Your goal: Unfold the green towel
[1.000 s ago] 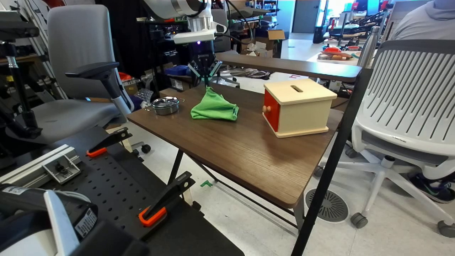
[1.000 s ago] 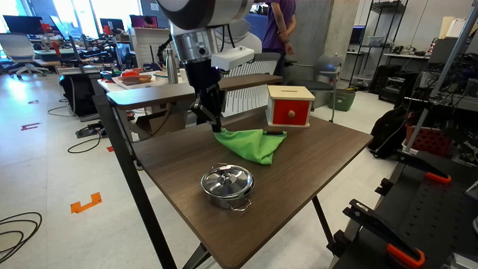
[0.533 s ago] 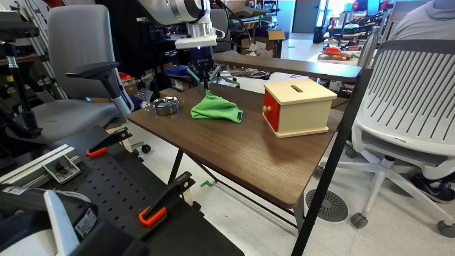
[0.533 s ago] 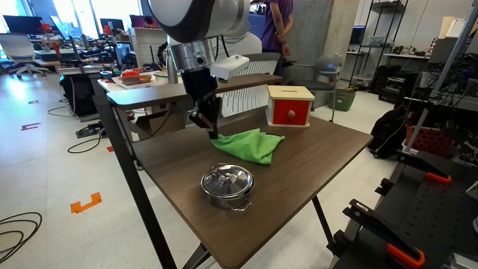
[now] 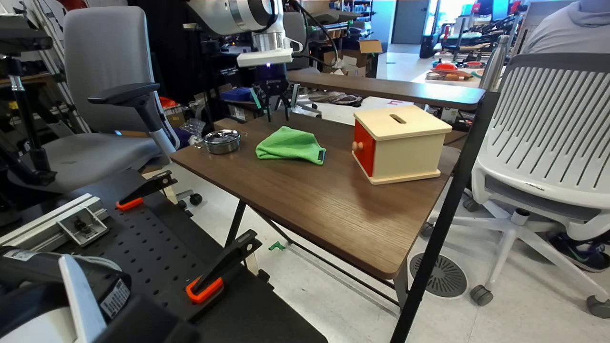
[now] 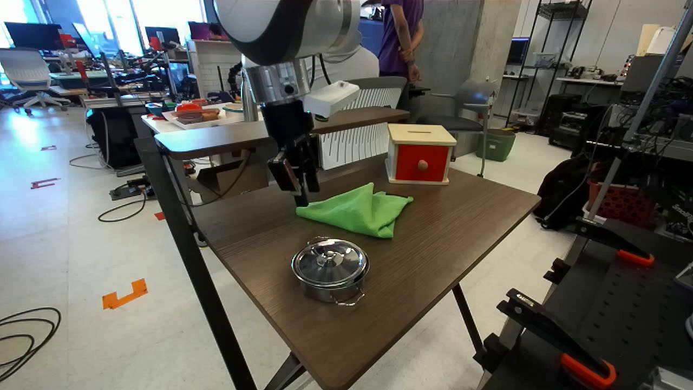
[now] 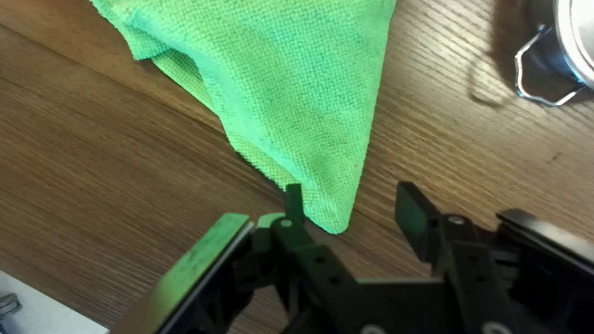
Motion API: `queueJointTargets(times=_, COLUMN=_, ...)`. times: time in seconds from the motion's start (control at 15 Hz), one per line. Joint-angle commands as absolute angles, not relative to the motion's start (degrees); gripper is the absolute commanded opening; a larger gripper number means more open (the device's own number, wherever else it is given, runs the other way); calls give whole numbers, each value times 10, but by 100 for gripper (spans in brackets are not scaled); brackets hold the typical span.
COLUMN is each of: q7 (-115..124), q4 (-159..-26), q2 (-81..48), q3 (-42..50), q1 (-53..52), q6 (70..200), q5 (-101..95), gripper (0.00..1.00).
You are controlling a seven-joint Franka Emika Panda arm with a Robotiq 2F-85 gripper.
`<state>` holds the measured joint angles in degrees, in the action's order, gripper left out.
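The green towel (image 5: 290,145) lies bunched on the brown table (image 5: 333,214), partly folded over itself, with a raised ridge in its middle. A dark tag (image 5: 321,156) shows at one end of it. In the wrist view a narrow corner of the green towel (image 7: 297,93) points down between my spread fingers, the left one overlapping its edge. My gripper (image 7: 349,192) is open and holds nothing. In an exterior view the gripper (image 6: 307,198) stands just above that flat corner; whether a fingertip touches the cloth I cannot tell.
A lidded steel pot (image 6: 329,265) stands on the table near the towel. A wooden box with a red front (image 5: 400,138) sits on the towel's other side. A raised shelf board (image 5: 391,88) runs along one table edge. A black bench with clamps (image 5: 205,288) is close by.
The gripper first came lower and drew the towel's pinched corner away from the box. Since then its fingers have opened, and the corner has dropped from them to the table.
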<state>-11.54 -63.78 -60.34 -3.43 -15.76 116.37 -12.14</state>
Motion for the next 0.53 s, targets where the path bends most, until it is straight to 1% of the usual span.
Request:
queueJointTargets(times=0.0, q7=-124, q4=-664, q2=-572, q3=-30, q1=-157, q6=1176, q5=-132, gripper=85)
queueJointTargets(times=0.07, q7=-125, q4=-678, q2=-560, q3=-30, q1=-156, q6=1181, q5=-132, gripper=93)
queueJointTargets(times=0.13, q7=-129, q4=-704, q2=-539, q3=-32, q1=-152, q6=1187, q5=-130, gripper=98)
queueJointTargets(times=0.2, q7=-133, q4=-731, q2=-516, q3=-33, q1=-149, q6=1184, q5=-128, gripper=100)
queueJointTargets(times=0.33, q7=-140, q4=-779, q2=-470, q3=-25, q1=-147, q6=1128, q5=-135, gripper=100)
queueJointTargets(times=0.4, q7=-121, q4=-697, q2=-538, q3=-36, q1=-148, q6=1146, q5=-128, gripper=100)
queueJointTargets(times=0.47, q7=-123, q4=-719, q2=-518, q3=-35, q1=-145, q6=1133, q5=-129, gripper=100)
